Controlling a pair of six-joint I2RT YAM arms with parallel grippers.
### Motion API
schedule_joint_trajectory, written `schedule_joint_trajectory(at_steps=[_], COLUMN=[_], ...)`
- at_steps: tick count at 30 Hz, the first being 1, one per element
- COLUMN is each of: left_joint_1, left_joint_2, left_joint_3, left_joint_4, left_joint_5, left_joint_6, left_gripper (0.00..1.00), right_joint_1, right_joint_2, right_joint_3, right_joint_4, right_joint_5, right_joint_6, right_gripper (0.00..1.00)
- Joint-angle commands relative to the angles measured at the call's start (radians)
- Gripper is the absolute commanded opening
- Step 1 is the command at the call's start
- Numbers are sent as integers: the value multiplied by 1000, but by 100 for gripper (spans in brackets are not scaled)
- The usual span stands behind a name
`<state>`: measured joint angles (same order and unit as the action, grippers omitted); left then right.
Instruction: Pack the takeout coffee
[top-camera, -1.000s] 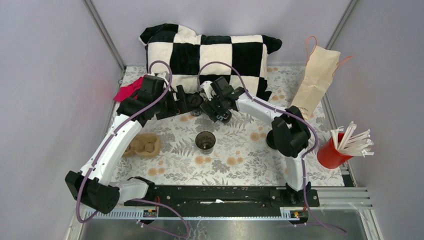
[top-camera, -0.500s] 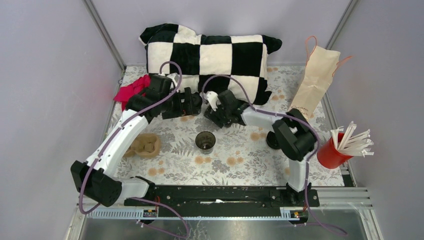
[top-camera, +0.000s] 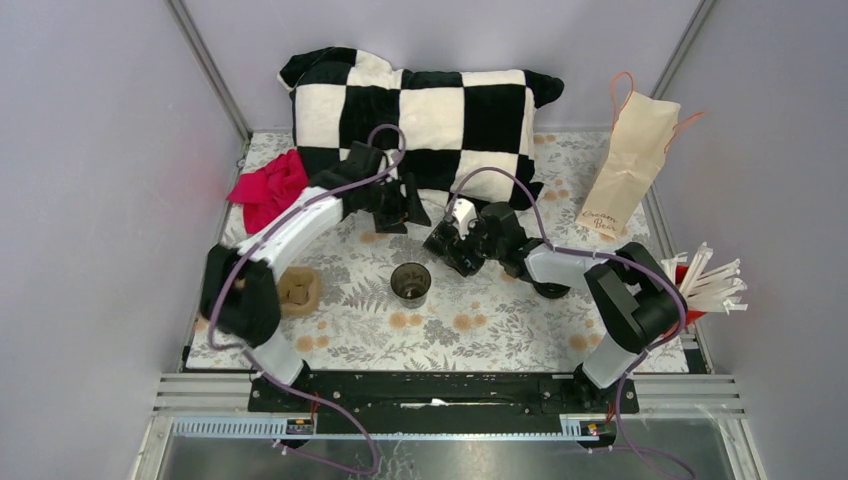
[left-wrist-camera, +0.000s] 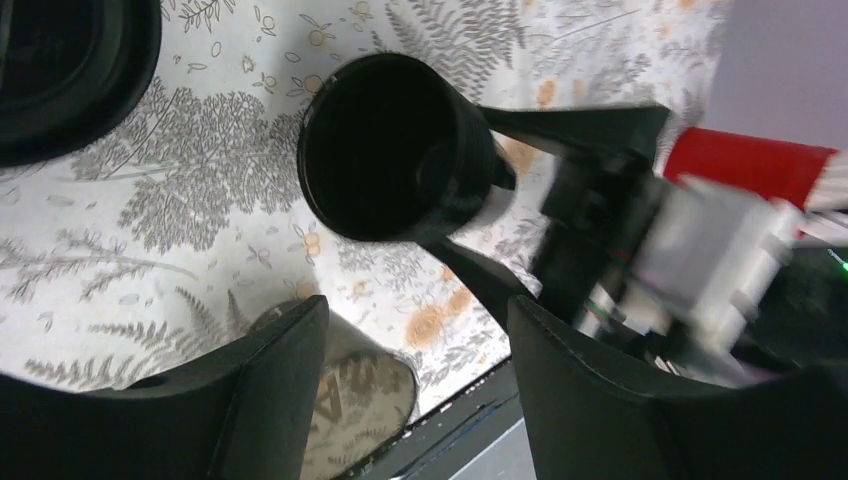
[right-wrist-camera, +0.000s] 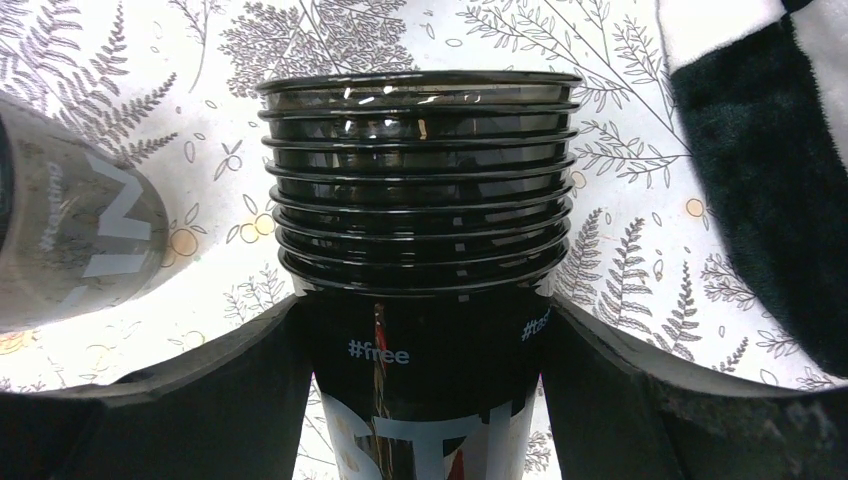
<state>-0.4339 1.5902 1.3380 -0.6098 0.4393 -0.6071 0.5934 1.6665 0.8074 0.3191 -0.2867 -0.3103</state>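
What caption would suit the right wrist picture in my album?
The right tool grips a stack of black cups over a fern-print tablecloth, another cup beside it.

The right gripper (right-wrist-camera: 422, 308) is closed around a black cup (right-wrist-camera: 420, 260) — its two dark fingers (right-wrist-camera: 200, 400) press against the cup's sides, left and right. The cup's far end is ringed with a stack of glossy black ridges; whether these are nested rims or lids cannot be told. White print on the body reads "#free", with larger lettering below it. Beneath lies a white tablecloth (right-wrist-camera: 640, 250) printed with ferns and small orange flowers. A second cup (right-wrist-camera: 70, 240) — dark grey, with white lettering — shows at the left edge, apart from the held one. A black-and-white checked cushion (right-wrist-camera: 760, 200) fills the upper right corner.
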Motion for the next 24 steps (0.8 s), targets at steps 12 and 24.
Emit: schedule_joint_trajectory(at_steps=[12,24], left_joint_1=[-121,-281], left_joint_2=[312,360], left_joint_3=[242,414], left_joint_4=[24,-93], left_joint_5=[-58,-366], left_joint_6=[56,139], left_gripper=[53,0], right_joint_1=[-27,-33], right_joint_2=[-75,-87], right_joint_3=[-86,-141], right_joint_4=[211,343], right_joint_5=[-87,-55], right_joint_6=[59,153], right_gripper=[57,89])
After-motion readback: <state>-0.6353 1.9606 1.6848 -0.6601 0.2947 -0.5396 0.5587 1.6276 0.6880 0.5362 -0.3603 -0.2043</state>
